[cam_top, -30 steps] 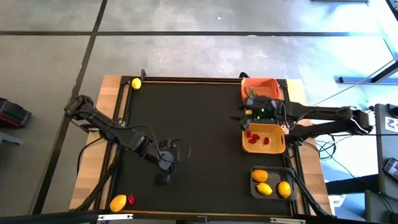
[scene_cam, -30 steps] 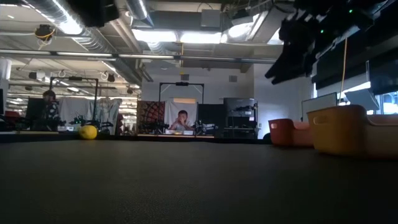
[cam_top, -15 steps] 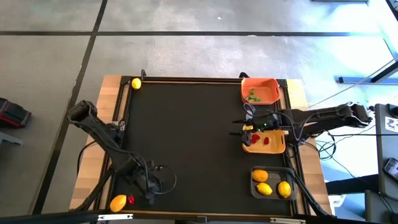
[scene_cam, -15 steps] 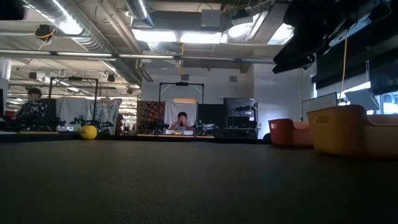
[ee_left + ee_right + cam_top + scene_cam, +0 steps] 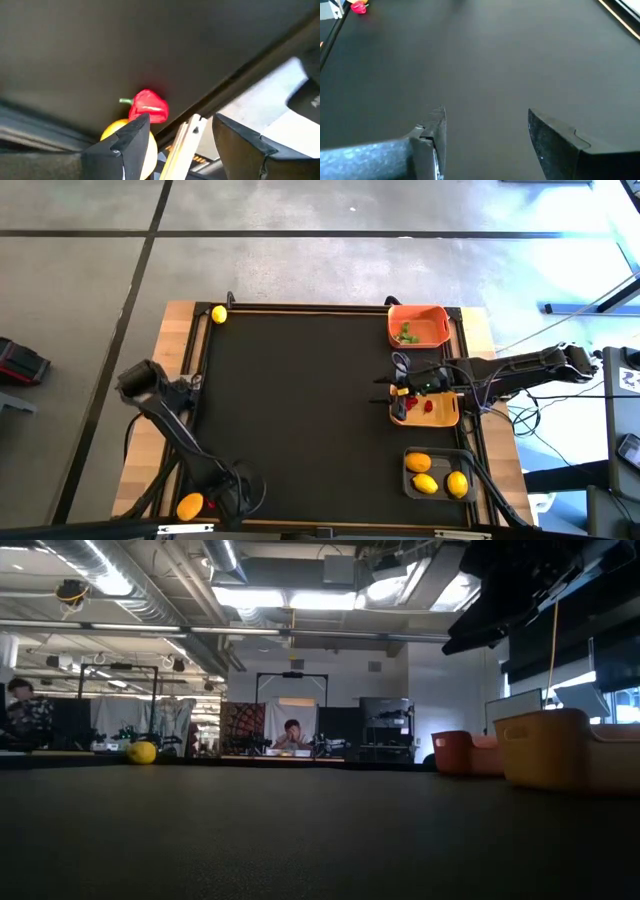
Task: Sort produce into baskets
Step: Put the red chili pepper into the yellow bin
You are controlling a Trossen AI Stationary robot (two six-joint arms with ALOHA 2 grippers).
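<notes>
The left gripper (image 5: 222,502) sits low at about 7 o'clock on the dark surface (image 5: 310,410), right over the near-left corner. Its fingers (image 5: 131,140) are spread apart with nothing between them — in the left wrist view a small red pepper (image 5: 148,106) lies on the mat just ahead of them, touching a yellow lemon-like fruit (image 5: 130,137) that is partly hidden behind one finger. From above, that lemon (image 5: 189,505) shows just beside the gripper, toward the left edge.

The right gripper (image 5: 404,385) hangs at about 3 o'clock, over the left rim of the yellow-tan basket (image 5: 447,416). Its fingers (image 5: 555,136) are also parted and empty, with bare mat seen between them. Red pieces (image 5: 428,405) lie inside that basket.

The orange basket (image 5: 431,314) stands at about 1 o'clock, with tiny green pieces (image 5: 406,333) in it. The dark basket (image 5: 411,483) is at about 5 o'clock and holds three yellow lemons (image 5: 426,483). One more lemon (image 5: 219,314) rests alone at 11 o'clock, by the far-left corner — it also shows in the low view as a yellow ball (image 5: 142,752) at the mat's far edge.

Beyond the surface, a seated person (image 5: 292,735) is visible in the room, and another person (image 5: 25,718) at the far left.
</notes>
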